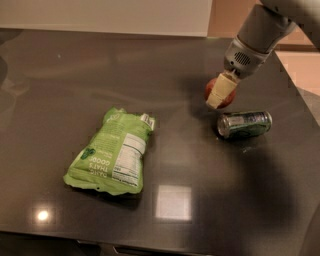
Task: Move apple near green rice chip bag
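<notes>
While the two-finger gripper (219, 97) clasps the small round red apple (210, 88) at the dark glossy tabletop's (190, 150) right side, we fear a loose hold drops it onto the silver-green drink can (245, 124) nearby, well apart from the crinkled green rice chip bag (112, 152)

The setting looks like a break-room or kitchenette counter: a wide, dark, glossy countertop (75, 75) meets a plain white wall (100, 15) along the top of the frame, with tan flooring (300, 65) at the upper right. Snack items lie on it: a green rice chip bag (112, 152) at centre left and a drink can (245, 124) at right. In the upper right the gripper (221, 92) clasps an apple (230, 100).
</notes>
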`<action>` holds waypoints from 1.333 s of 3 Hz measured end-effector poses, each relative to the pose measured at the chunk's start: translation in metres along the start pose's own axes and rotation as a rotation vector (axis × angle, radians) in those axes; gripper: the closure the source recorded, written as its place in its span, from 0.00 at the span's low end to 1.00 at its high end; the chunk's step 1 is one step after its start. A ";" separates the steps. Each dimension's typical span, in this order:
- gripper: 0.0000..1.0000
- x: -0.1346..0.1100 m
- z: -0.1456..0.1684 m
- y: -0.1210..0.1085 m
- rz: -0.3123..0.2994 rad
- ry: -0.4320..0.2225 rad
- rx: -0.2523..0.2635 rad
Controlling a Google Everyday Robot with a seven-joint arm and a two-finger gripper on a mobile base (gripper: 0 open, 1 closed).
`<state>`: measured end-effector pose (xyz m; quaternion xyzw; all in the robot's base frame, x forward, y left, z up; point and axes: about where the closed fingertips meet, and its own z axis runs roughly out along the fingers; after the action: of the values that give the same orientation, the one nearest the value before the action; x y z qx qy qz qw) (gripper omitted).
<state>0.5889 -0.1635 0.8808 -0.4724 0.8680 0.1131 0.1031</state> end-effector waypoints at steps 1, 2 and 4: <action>1.00 -0.015 0.005 0.048 -0.141 -0.011 -0.075; 1.00 -0.025 0.015 0.091 -0.267 0.003 -0.133; 1.00 -0.032 0.042 0.147 -0.452 0.069 -0.183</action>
<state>0.4849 -0.0485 0.8646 -0.6655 0.7295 0.1490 0.0529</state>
